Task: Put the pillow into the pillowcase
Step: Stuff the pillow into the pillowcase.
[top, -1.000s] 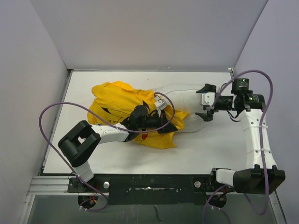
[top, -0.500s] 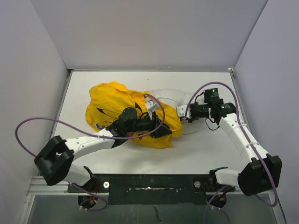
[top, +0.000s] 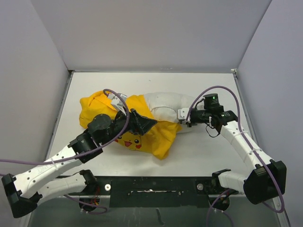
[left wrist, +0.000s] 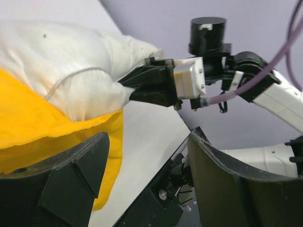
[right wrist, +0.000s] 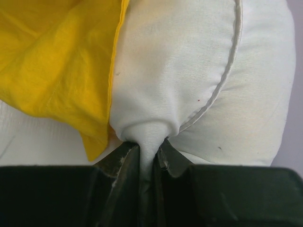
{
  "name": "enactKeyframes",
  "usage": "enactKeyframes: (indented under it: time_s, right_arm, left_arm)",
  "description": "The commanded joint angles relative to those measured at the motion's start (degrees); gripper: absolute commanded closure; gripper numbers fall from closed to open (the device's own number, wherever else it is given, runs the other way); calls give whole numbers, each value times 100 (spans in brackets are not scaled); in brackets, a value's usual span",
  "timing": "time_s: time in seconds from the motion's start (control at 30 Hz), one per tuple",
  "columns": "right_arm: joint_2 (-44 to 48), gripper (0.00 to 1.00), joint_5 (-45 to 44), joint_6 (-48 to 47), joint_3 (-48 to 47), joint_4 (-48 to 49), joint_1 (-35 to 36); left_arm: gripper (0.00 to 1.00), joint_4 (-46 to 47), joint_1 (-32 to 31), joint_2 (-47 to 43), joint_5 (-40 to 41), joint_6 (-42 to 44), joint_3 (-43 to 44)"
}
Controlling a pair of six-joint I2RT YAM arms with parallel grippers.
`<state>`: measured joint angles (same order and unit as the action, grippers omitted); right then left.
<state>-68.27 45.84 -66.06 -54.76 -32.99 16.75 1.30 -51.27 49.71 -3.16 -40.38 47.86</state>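
Note:
The white pillow (top: 163, 105) lies mid-table with its left part inside the yellow pillowcase (top: 118, 124), whose cartoon face points toward the near edge. My right gripper (top: 182, 116) is shut on a pinch of the pillow's right end; in the right wrist view the pillow (right wrist: 189, 71) bunches into the gripper (right wrist: 147, 151) beside the pillowcase (right wrist: 57, 61). My left gripper (top: 146, 124) hovers over the pillowcase mouth, open, with nothing between its fingers (left wrist: 80, 175). In the left wrist view the pillow (left wrist: 71, 61) sits above the yellow pillowcase (left wrist: 28, 123).
White walls enclose the white table (top: 208, 85) at the back and both sides. A black mounting rail (top: 151, 185) runs along the near edge. Purple cables loop from both arms; the left arm's cable (top: 118, 101) arcs over the pillowcase.
The right gripper closed on the pillow's end and pushed it leftward. The left gripper opened, letting go of the pillowcase, and drew back left. The pillowcase shifted left, its face now showing.

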Motion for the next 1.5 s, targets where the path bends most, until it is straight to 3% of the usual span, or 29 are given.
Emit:
enactKeyframes:
  time_s: [0.0,0.07,0.17,0.23,0.3,0.37,0.47,0.57,0.73,0.83,0.93,1.03,1.17,1.3,1.4,1.47]
  right_arm:
    - [-124,100,142,418,237,-74,81]
    - [-109,100,125,430,270,-36,86]
    - [-116,100,107,463,265,-15,91]
    - [-129,100,111,478,269,-14,108]
    - [-126,100,113,477,272,-13,135]
    - [-122,100,126,492,273,-14,153]
    - [-85,100,135,491,294,-30,162]
    - [-16,100,123,498,332,-31,149]
    - [-32,100,137,514,314,-28,148]
    - [-39,100,194,560,278,-41,151]
    - [-56,100,230,811,184,68,143]
    - [-184,100,145,1186,-214,254,107]
    - [-518,100,167,1816,-1547,639,-362]
    - [-913,100,532,2999,-3020,1249,-1177]
    - [-858,100,565,3446,-2924,1694,-1306]
    - [-635,100,719,3473,-2290,1974,-1286]
  left_arm:
    - [32,-1432,-949,504,2282,-844,672]
    - [28,-2293,-1689,935,3597,-1334,1246]
    - [21,-4814,-2280,1980,5302,-2695,2685]
    - [17,-6615,-2320,2705,5691,-3590,3743]
    - [13,-7294,-2287,3242,5840,-4107,4215]
    - [14,-7131,-2124,3517,5822,-3913,4371]
    - [17,-6105,-1635,3446,5370,-3216,4107]
    - [27,-5311,-1237,3260,4874,-2948,3665]
    - [67,-4621,-1093,3155,4531,-2629,3327]
    - [98,-3923,-1039,3012,4161,-2228,3033]
    - [100,-2636,-980,2699,3680,-1267,2527]
    - [100,-1630,-500,2535,2442,-261,2593]
    - [100,-1280,456,3223,592,654,4126]
    - [100,-1485,741,4533,-762,1096,6828]
    - [100,-1763,484,5430,-1567,1242,8571]
    - [100,-1781,252,5626,-1974,1470,8907]
